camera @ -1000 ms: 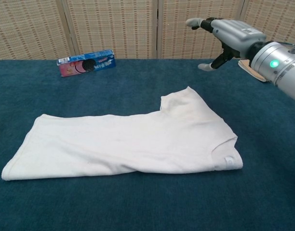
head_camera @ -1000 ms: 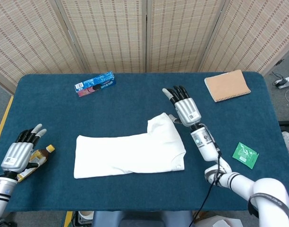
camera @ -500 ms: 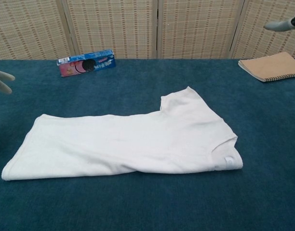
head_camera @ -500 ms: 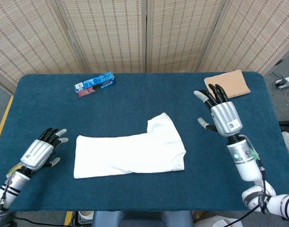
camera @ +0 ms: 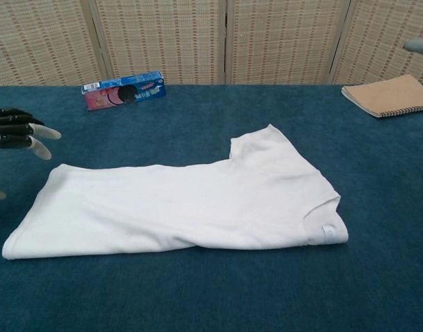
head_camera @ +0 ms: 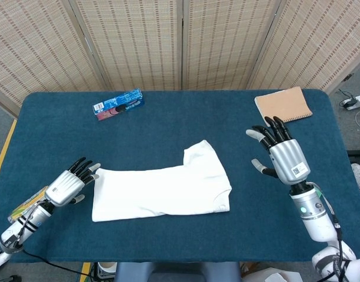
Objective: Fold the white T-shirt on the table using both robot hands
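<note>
A blue table (head_camera: pixel 168 123) carries the white T-shirt (head_camera: pixel 162 189), which lies near its middle already doubled lengthwise, one sleeve sticking out toward the far side and the collar end toward the robot's right. Over the last second the right hand (head_camera: pixel 283 155) has pulled away from the sleeve and now hangs well to the right of the shirt, fingers spread, holding nothing. Meanwhile the left hand (head_camera: pixel 71 184) has travelled in from the table's edge and now sits just beside the hem end, fingers apart and empty. That suggests the sleeve step is over and the next fold will likely start from the hem. Further off lie a notebook (head_camera: pixel 282 106), a snack box (head_camera: pixel 118 104) and a small packet (head_camera: pixel 26 204).
</note>
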`<state>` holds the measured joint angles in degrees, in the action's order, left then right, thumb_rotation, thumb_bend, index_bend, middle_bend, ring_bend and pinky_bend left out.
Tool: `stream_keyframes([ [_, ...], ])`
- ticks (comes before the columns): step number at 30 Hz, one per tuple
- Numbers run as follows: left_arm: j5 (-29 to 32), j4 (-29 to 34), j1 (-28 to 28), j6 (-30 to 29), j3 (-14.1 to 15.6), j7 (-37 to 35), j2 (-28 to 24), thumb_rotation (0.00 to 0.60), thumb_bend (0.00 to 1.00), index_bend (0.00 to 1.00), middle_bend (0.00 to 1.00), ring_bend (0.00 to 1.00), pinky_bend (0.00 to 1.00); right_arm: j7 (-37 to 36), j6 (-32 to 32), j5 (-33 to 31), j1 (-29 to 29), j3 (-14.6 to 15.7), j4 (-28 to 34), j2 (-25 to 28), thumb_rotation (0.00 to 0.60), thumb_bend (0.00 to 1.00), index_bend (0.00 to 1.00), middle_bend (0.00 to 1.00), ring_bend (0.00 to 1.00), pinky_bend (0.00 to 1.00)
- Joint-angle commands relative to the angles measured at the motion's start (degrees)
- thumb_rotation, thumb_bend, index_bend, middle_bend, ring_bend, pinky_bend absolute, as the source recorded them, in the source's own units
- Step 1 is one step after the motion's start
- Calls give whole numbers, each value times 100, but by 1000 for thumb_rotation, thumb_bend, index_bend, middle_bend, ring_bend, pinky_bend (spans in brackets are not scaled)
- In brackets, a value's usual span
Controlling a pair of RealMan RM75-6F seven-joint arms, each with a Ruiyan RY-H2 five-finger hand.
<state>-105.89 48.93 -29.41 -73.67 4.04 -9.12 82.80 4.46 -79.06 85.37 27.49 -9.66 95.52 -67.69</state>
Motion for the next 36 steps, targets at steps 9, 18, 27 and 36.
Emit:
stream_keyframes([
  [9, 40, -1283, -111, -90, 245, -546, 748, 600, 178, 323, 127, 81, 11, -147, -12, 218, -422, 462, 210, 202, 600, 206, 261, 236, 54, 3],
  [18, 185, -1990, -69, -115, 319, -712, 1166, 600, 117, 318, 127, 82, 11, -289, -56, 312, -606, 543, 312, 305, 600, 206, 273, 236, 54, 3],
  [27, 309, -2382, -17, -215, 361, -912, 1506, 600, 76, 301, 127, 84, 11, -269, -149, 345, -688, 457, 323, 284, 600, 205, 291, 236, 54, 3],
  [36, 417, -2365, -46, -348, 353, -1233, 1673, 600, 74, 304, 127, 84, 11, -247, -211, 355, -746, 380, 281, 228, 600, 206, 301, 236, 54, 3],
])
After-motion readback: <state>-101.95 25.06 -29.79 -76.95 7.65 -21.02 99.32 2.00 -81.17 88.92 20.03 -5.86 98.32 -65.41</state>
